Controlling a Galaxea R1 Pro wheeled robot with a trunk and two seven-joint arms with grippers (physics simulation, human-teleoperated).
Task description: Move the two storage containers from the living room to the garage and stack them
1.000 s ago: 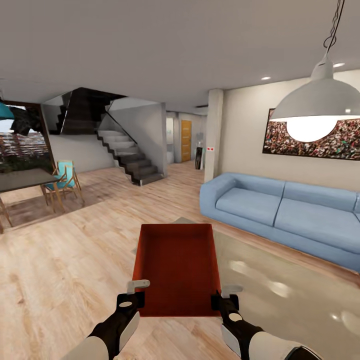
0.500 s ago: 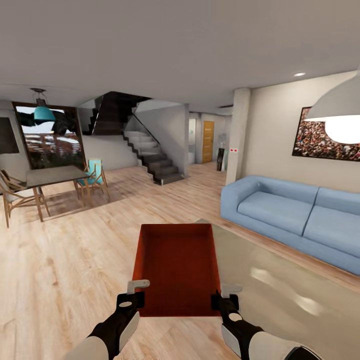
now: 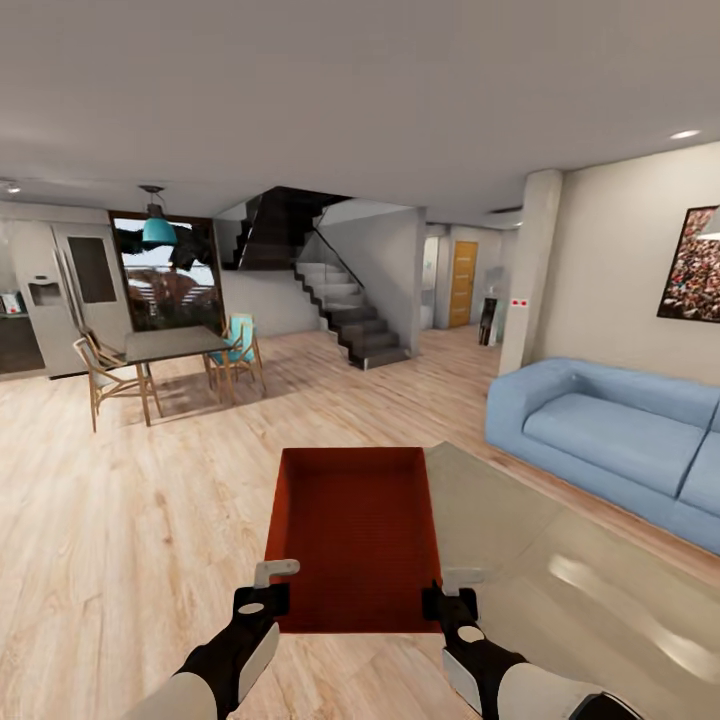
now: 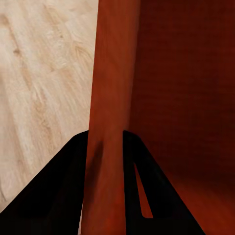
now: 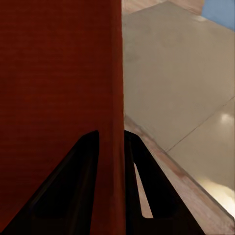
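Since a second ago the whole head view has swung left, so that's the camera turning, not the furniture moving: the big white pendant lamp that hung at upper right is gone from the shot, the sofa (image 3: pixel 620 440) has slid toward the right edge, the dining table (image 3: pixel 175 345) with chairs and the teal lamp (image 3: pixel 158 230) have slid further into view, and a fridge (image 3: pixel 60 295) has come in at upper left. The bin (image 3: pixel 352 535) sits in exactly the same spot, bottom center of the frame, same as before.

It's an orange-red open box, held up off the wood floor (image 3: pixel 120 520) between the two arms, its far end pointing toward the staircase (image 3: pixel 350 320). A pale glossy rug (image 3: pixel 560 570) lies under and to the right of it.

Left gripper (image 3: pixel 268 585) is at the near left corner of the bin, right gripper (image 3: pixel 455 590) at the near right corner. In the left wrist view the gripper (image 4: pixel 105 161) has one dark finger on each side of the bin's side wall (image 4: pixel 110 98), pressed right up against it, so it's clamped on the wall. Same deal in the right wrist view: the gripper (image 5: pixel 111 156) has its fingers squeezed onto the thin wall (image 5: pixel 116 73), red inside on one side, rug and a bit of blue sofa on the other.

An orange door (image 3: pixel 462 285) shows down the hallway past the stairs, and a framed picture (image 3: pixel 692 265) hangs on the wall at the right edge.
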